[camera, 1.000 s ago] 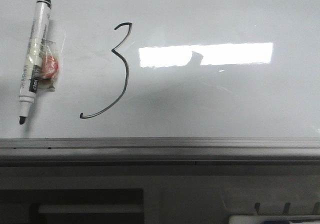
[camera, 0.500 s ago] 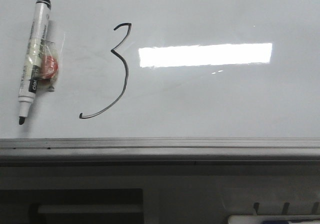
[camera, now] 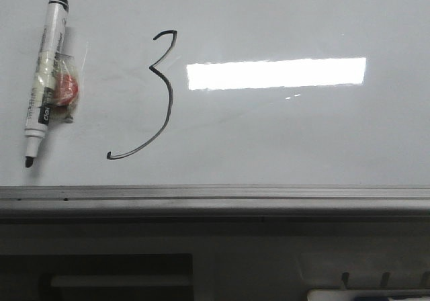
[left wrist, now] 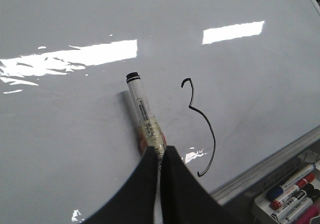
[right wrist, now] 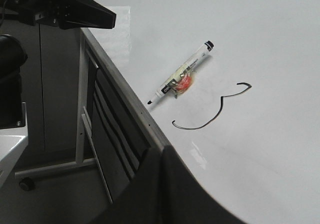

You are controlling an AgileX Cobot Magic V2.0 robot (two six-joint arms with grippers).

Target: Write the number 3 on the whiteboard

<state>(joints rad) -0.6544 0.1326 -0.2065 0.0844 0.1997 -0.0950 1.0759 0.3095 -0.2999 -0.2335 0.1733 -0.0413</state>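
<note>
The left tool [left wrist: 160, 159], its dark fingers pressed together on nothing, hangs just short of the white black-capped marker pen [left wrist: 145, 116] lying on the glossy pale whiteboard [left wrist: 60, 134]. Beyond the pen is the thin black hand-drawn number 3 [left wrist: 202, 126], apparently finished. The right tool [right wrist: 161, 156] is likewise closed and empty, well apart.

Whiteboard [camera: 302, 133] rt of number 3 [camera: 151, 99] wide open; only marker [camera: 46, 72] lies left of it.

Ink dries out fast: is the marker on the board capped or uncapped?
Uncapped: the marker lies flat on the whiteboard, dark tip bare.
</note>
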